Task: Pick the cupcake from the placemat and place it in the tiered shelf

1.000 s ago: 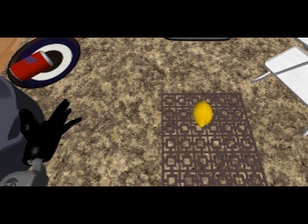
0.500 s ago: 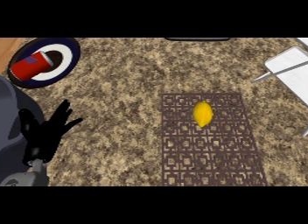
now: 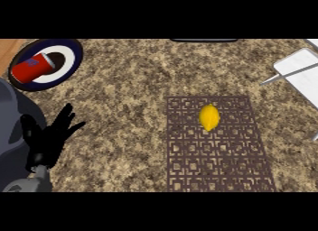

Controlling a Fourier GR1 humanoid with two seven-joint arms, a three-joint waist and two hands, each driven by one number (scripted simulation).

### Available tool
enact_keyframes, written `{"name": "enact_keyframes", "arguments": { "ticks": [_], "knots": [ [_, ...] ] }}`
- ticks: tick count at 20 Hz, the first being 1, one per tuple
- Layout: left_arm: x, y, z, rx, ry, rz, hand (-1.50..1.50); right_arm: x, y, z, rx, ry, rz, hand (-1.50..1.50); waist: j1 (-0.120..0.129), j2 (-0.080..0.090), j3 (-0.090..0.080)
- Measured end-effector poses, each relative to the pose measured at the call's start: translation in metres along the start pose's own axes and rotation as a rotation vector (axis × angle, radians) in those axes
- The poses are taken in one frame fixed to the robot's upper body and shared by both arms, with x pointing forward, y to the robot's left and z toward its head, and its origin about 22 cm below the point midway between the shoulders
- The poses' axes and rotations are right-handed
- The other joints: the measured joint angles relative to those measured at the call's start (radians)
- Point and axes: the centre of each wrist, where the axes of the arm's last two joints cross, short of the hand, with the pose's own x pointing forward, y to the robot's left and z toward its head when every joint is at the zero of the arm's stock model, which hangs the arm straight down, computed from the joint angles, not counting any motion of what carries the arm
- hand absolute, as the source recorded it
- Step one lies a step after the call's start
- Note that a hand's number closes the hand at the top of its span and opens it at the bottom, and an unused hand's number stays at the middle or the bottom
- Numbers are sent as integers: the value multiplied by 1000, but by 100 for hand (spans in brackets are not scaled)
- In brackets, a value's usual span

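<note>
Resting at the lower left, nothing has been moved since a second ago, so the pick is judged not yet begun.

Nearest, the left hand (image 3: 52, 137) is seen with fingers straight and spread, released, holding and touching nothing; the right hand is not shown. Further out, the yellow item taken for the cupcake (image 3: 209, 117) lies on the upper part of the brown placemat (image 3: 218, 158), well apart from that hand. Beyond, at the right edge, the white tiered shelf (image 3: 311, 76) stands unused, and at far left a red cup (image 3: 34, 67) lies on a plate (image 3: 67, 56).
</note>
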Motion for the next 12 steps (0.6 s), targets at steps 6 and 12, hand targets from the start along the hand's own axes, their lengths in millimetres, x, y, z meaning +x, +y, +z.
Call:
{"name": "enact_keyframes", "arguments": {
  "ticks": [6,12],
  "knots": [
    [3,6,-1,-14,11,6,0,-5,-7,-2,-45,33,-228,-150,-3,1,-1],
    [5,3,1,-11,20,2,0,-3,-27,-4,-105,64,-438,-150,-3,0,-2]
  ]
}}
